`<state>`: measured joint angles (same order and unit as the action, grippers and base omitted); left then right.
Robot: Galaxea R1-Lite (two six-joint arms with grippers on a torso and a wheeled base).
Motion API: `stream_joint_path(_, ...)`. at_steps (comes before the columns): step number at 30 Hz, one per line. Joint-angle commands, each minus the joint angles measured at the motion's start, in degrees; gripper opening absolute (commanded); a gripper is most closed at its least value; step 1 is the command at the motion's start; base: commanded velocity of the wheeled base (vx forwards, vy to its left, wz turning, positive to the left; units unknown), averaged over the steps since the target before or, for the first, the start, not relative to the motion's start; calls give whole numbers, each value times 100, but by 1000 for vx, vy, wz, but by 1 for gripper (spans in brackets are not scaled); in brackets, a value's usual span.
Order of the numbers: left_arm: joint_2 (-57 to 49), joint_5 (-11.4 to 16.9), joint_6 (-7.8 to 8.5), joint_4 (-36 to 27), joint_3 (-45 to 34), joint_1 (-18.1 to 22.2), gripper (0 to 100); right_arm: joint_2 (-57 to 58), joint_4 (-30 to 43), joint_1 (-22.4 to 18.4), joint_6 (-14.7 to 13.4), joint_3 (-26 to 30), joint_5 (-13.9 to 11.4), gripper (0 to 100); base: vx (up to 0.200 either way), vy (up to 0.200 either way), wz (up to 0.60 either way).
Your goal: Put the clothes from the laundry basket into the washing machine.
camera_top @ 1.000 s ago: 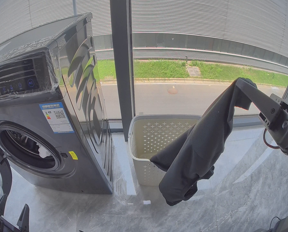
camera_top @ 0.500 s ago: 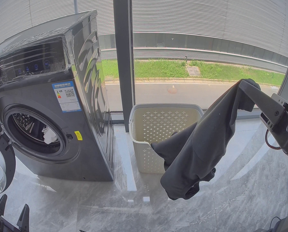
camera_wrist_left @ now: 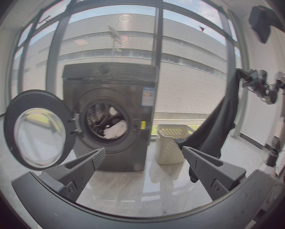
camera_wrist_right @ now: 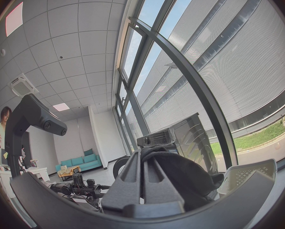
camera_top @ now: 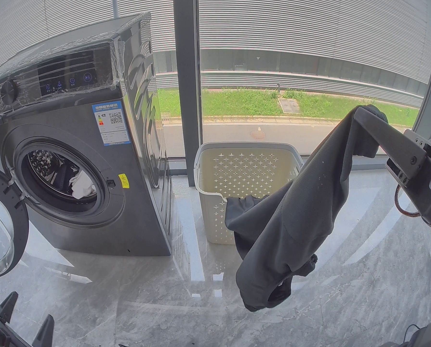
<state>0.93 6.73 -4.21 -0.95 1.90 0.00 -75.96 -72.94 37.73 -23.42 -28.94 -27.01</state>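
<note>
1. The right gripper (camera_top: 369,115) is raised and clenched on the top end of a dark grey garment (camera_top: 292,218).
2. The garment hangs below the gripper, part of it still resting over the basket's front rim. In the head view it crosses the front right corner of the laundry basket (camera_top: 210,184).
3. The basket stands on the floor (camera_top: 128,304) at the window, near the side of the washing machine (camera_top: 133,169).
4. The machine's door (camera_top: 3,222) stands open. A white cloth (camera_top: 82,185) lies inside the drum.
5. The left gripper (camera_wrist_left: 142,151) sits low in front of the machine, fingers spread wide and grasping nothing.
</note>
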Motion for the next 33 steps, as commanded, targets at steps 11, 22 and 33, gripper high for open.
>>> stream_joint_path(11,391,3027,1062,51,1348,-62,100,160,7,446,13,196,-67,0,0,0,0)
stream_joint_path(22,3836,5233,1633,236,2921,-220,100,-367,7,912,57,-252,-190,0,0,0,0)
stream_joint_path(33,5981,4416,2170,983,3018,-2522,100,-894,7,1606,65,-604,-190,0,0,0,0)
